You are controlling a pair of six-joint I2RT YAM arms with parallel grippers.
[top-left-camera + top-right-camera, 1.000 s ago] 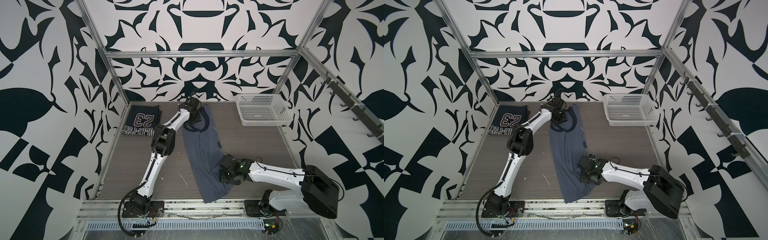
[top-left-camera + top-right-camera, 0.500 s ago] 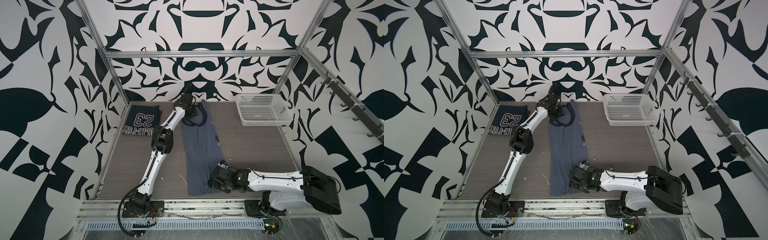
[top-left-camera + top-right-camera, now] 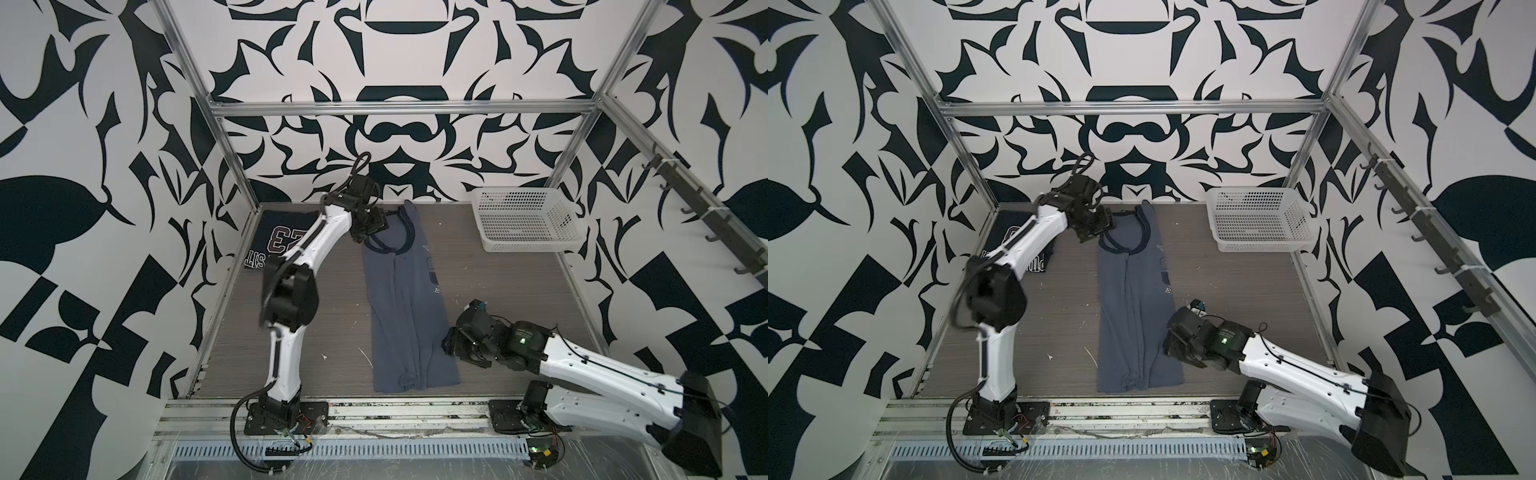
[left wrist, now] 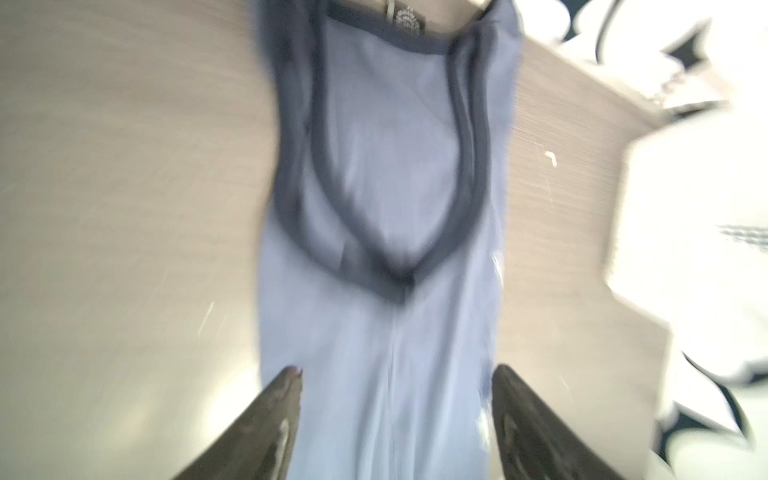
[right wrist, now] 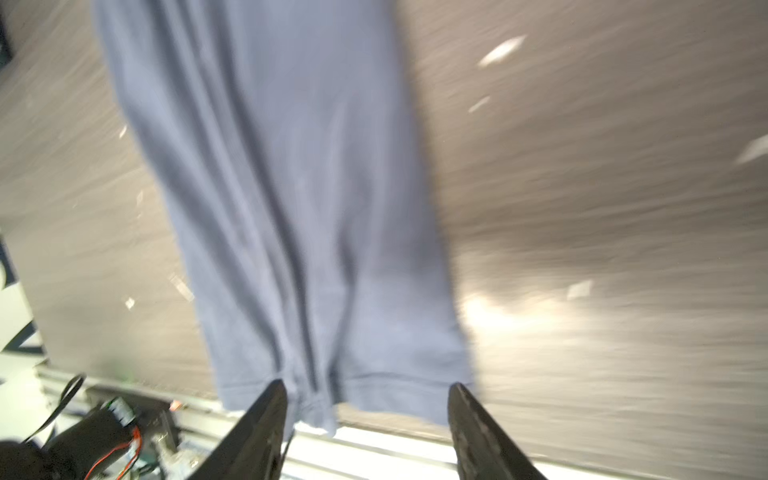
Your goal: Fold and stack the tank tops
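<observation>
Left arm [image 3: 328,232] reaches to upper centre, left fingers [image 4: 282,399] released by the slate-blue tank top [image 3: 403,311]; right arm [image 3: 582,370] lies low, lower right, right fingers [image 5: 266,411] released beside its hem.

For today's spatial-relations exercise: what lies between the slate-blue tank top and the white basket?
Nothing: bare table between slate-blue tank top and basket, seen in both top views.

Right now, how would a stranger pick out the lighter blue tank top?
Start at the grey wood-grain table. Down its middle lies the slate-blue tank top, a long narrow strip. Unlike the navy tank top in the far-left corner, it is paler and shows no big "23".
</observation>
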